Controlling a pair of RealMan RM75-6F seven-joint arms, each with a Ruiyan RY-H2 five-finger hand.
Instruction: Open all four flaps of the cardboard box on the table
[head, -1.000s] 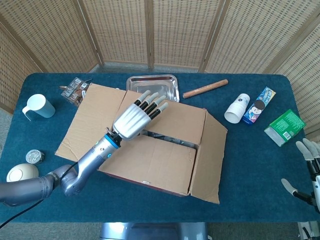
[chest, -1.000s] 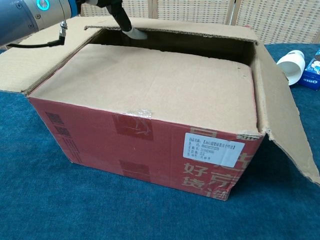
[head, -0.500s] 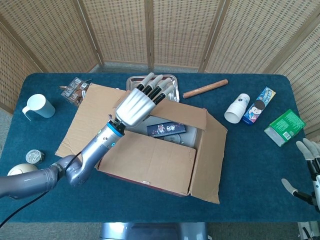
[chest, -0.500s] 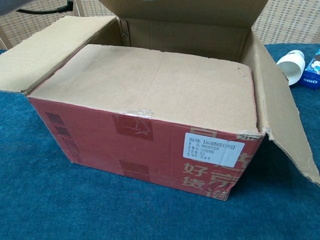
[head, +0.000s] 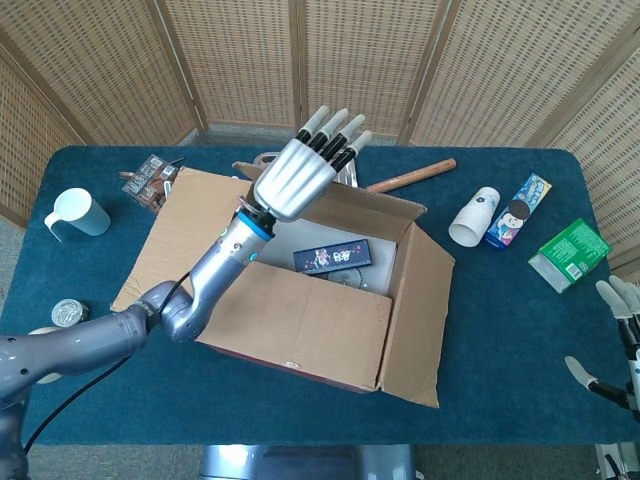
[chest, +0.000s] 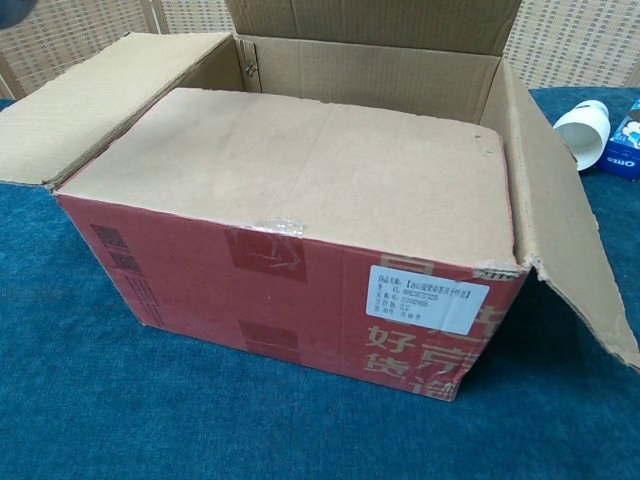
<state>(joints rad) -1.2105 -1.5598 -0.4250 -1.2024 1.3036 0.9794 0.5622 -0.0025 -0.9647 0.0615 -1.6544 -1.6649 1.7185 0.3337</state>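
A cardboard box (head: 300, 320) with red printed sides (chest: 300, 290) stands mid-table. Its left flap (head: 165, 240) and right flap (head: 420, 310) lie folded outward. The far flap (head: 385, 205) stands raised, and in the chest view (chest: 370, 20) it rises upright past the top edge. The near flap (chest: 310, 170) lies flat over the front half of the opening. A dark packet (head: 335, 258) shows inside. My left hand (head: 305, 170) is open, fingers spread, against the raised far flap. My right hand (head: 615, 345) hangs open at the table's right edge, holding nothing.
Behind the box lie a metal tray (head: 262, 160) and a wooden rolling pin (head: 410, 177). A paper cup (head: 473, 217), cookie box (head: 520, 210) and green carton (head: 568, 254) sit at the right. A mug (head: 78, 213), snack packets (head: 150, 182) and small round items (head: 68, 313) are at the left.
My left hand has swept up and away from me, lifting the far flap from flat to upright. The box's inside and the packet came into sight. The right hand stayed put.
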